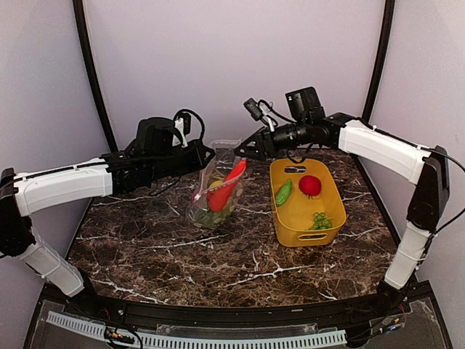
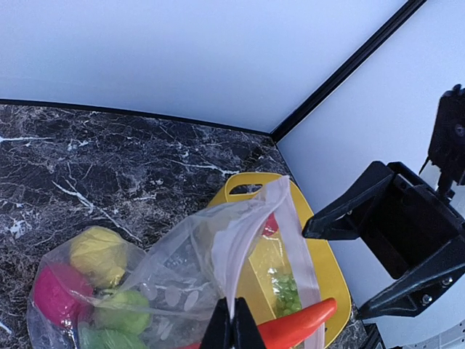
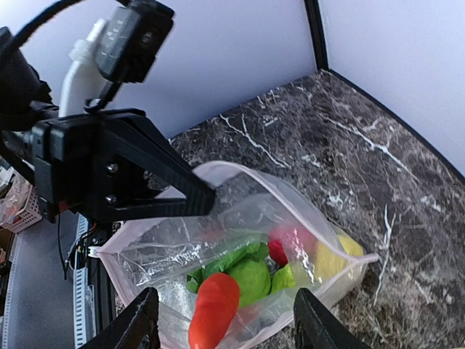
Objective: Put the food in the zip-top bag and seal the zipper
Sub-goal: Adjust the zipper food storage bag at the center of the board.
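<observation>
The zip-top bag (image 1: 211, 205) stands on the marble left of a yellow basket. My left gripper (image 2: 232, 329) is shut on the bag's upper edge and holds its mouth up. The pinkish zipper (image 3: 273, 182) gapes open. Inside lie green (image 3: 253, 280), red (image 3: 280, 247) and yellow (image 3: 334, 254) food pieces. A red pepper (image 3: 214, 309) pokes out of the mouth, leaning on the rim. My right gripper (image 3: 229, 323) hovers just above the mouth, open, with a finger either side of the pepper and not touching it.
The yellow basket (image 1: 299, 211) to the right holds a green cucumber (image 1: 283, 192), a red round fruit (image 1: 310, 185) and green grapes (image 1: 320, 219). Walls close in behind and on the right. The two grippers are close together over the bag.
</observation>
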`<state>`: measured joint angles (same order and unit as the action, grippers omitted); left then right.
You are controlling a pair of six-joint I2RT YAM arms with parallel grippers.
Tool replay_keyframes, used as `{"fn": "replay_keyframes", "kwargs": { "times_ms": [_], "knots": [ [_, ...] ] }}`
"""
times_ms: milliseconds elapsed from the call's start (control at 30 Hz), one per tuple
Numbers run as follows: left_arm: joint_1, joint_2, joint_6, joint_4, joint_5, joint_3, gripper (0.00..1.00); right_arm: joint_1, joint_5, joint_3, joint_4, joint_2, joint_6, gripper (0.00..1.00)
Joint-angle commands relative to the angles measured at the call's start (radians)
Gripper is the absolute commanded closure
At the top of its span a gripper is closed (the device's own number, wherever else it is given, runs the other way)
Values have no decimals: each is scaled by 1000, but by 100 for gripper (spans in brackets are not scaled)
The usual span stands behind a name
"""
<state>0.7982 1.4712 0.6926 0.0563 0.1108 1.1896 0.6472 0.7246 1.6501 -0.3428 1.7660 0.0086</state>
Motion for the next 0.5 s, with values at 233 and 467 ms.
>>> {"fn": "replay_keyframes", "kwargs": {
  "times_ms": [233,467],
  "knots": [
    [-7,6,-1,45,-60,-17,99,8,-143,47,-216,46,105,64],
    [-7,3,-8,35,-62,-25,99,0,-173,57,-192,-7,133,64]
  ]
}}
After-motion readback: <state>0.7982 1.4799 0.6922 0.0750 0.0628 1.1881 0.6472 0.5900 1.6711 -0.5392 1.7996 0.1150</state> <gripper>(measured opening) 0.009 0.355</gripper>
